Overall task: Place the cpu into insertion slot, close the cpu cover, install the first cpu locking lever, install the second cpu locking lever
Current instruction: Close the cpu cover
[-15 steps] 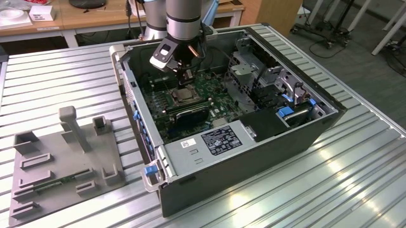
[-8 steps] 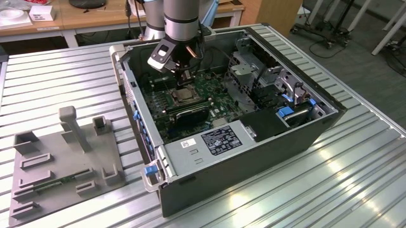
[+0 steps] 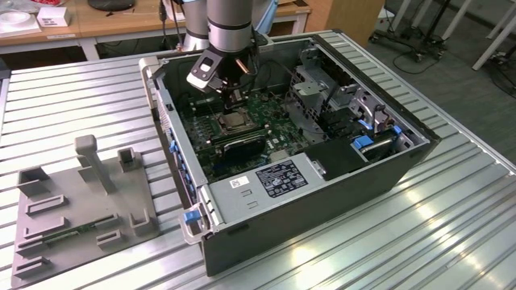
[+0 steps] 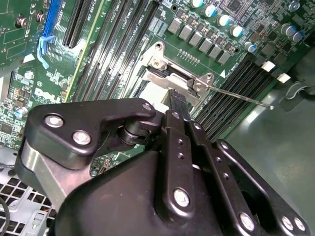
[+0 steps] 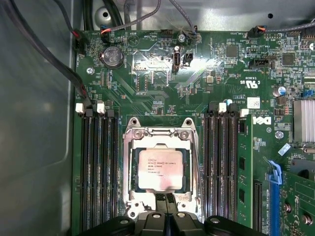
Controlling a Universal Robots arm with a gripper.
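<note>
OK, we see the cpu (image 5: 162, 169) seated in the insertion slot (image 5: 186, 167), mid-motherboard (image 5: 157, 73), between the two memory slot banks (image 5: 100, 167). The cpu cover (image 5: 161, 133) lies flat around it. The gripper (image 5: 165, 197) has its fingers closed together, tips right at the cover's edge. One thin locking lever (image 4: 236, 96) juts from the cover's corner toward the board's edge.

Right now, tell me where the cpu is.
The cpu lies framed by the cpu cover, between two banks of memory slots; it sits toward the exterior view's left of the open case, beside the tool.
</note>
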